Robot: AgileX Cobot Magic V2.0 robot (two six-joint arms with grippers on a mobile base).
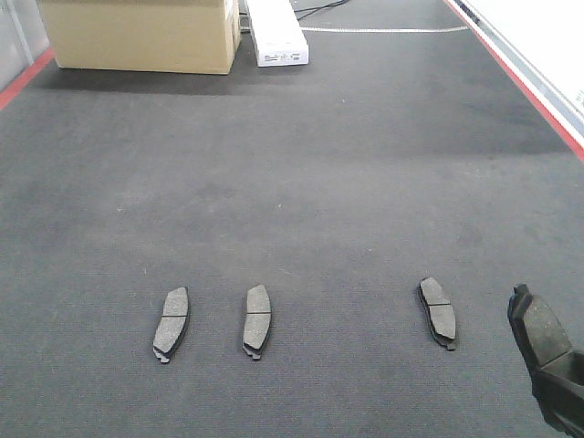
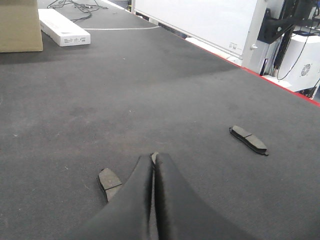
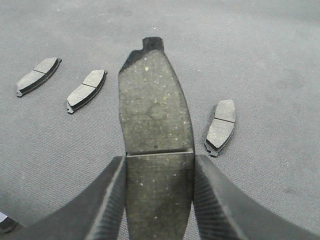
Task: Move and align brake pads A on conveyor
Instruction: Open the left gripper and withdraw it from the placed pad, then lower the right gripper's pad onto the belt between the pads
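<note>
Curved speckled brake pad (image 3: 156, 130), felt-like conveyor (image 3: 270, 60)

Nothing legible anywhere. The white box (image 1: 276, 31) at the conveyor's (image 1: 292, 182) far edge carries a small dark printed label on its end, too blurred and tiny to read.

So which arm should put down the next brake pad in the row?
The right one, probably. Its claw already grips the fourth brake pad above the conveyor, beside the three laid pads. The left claw is shut and holds nothing.
</note>
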